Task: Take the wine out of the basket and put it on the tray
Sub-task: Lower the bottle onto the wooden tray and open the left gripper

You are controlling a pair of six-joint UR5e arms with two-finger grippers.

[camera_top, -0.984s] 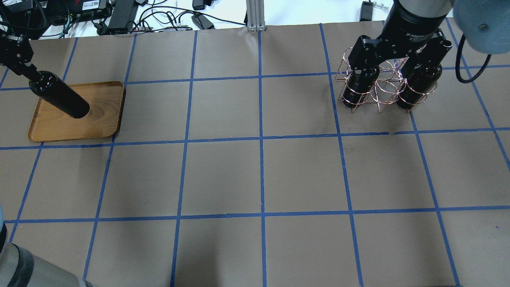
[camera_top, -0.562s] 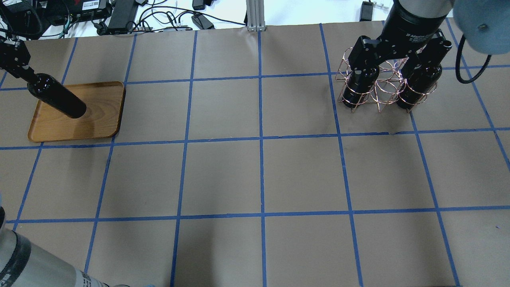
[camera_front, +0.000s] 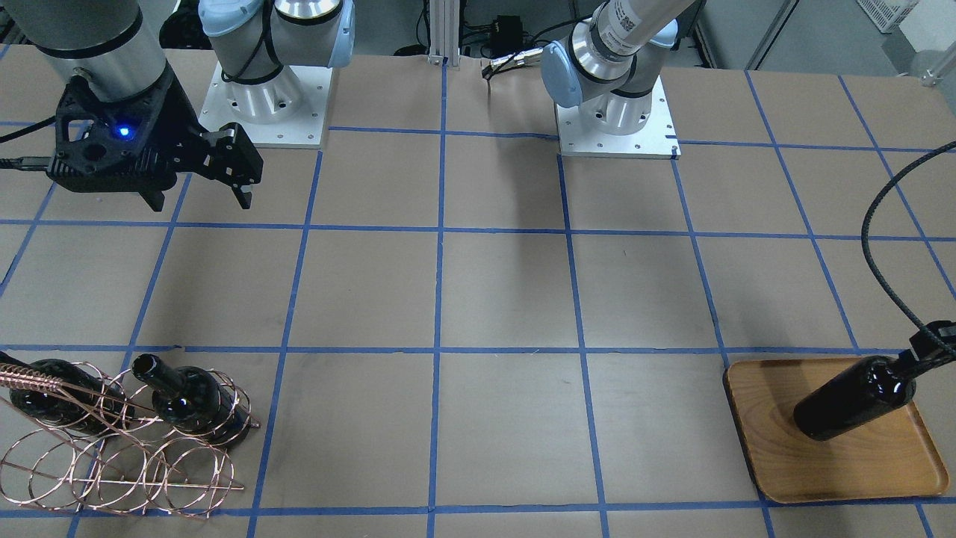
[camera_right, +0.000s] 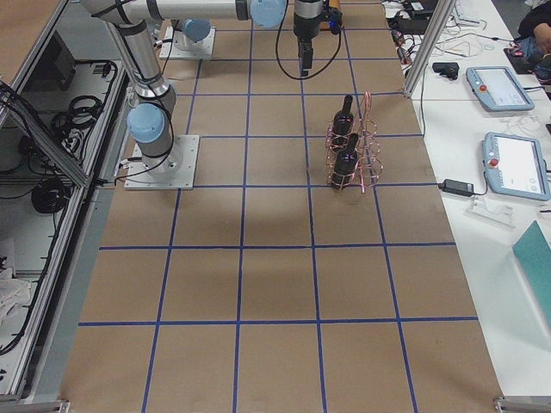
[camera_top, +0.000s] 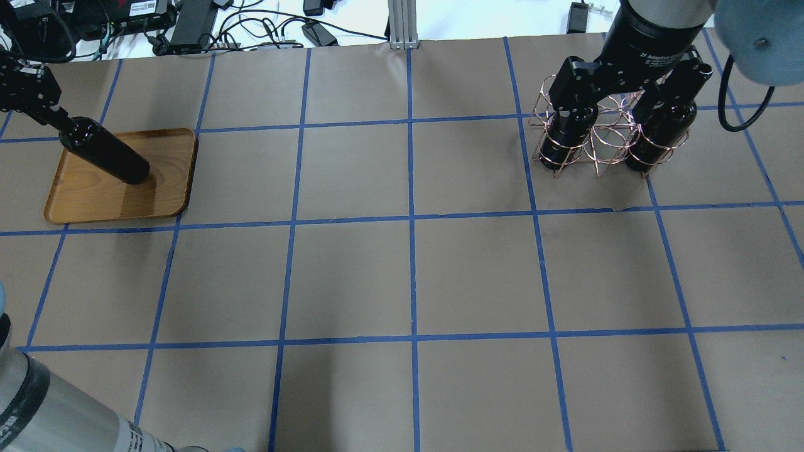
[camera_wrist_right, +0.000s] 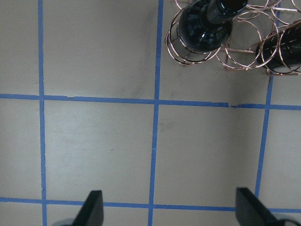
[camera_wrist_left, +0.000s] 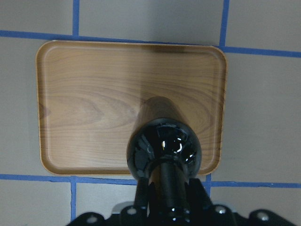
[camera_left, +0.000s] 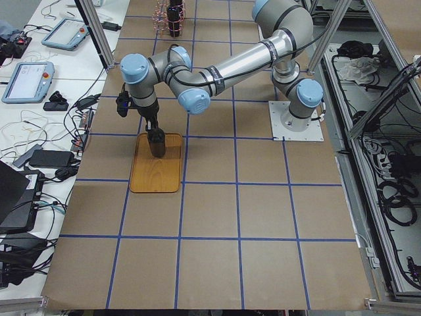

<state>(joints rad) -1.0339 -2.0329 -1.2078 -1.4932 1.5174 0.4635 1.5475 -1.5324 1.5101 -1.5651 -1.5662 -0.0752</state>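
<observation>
My left gripper (camera_top: 39, 103) is shut on the neck of a black wine bottle (camera_top: 108, 160) and holds it upright over the wooden tray (camera_top: 160, 201). Whether its base touches the tray I cannot tell. The left wrist view shows the bottle (camera_wrist_left: 164, 150) over the tray's (camera_wrist_left: 89, 99) right part. The copper wire basket (camera_top: 595, 135) stands at the far right with two more bottles (camera_top: 561, 143) (camera_top: 653, 149) in it. My right gripper (camera_front: 198, 202) is open and empty, high above the table on the robot's side of the basket (camera_front: 112, 456). The right wrist view shows its fingers (camera_wrist_right: 91, 209) wide apart.
Brown paper with a blue tape grid covers the table (camera_top: 408, 276). Cables and power bricks (camera_top: 251, 25) lie beyond its far edge. The two arm bases (camera_front: 265, 104) (camera_front: 616, 119) stand at the robot's side. A cable (camera_front: 889, 217) hangs near the tray.
My left gripper has lowered the bottle closer to the tray and shifted it slightly right. The right arm and the basket have not moved.
</observation>
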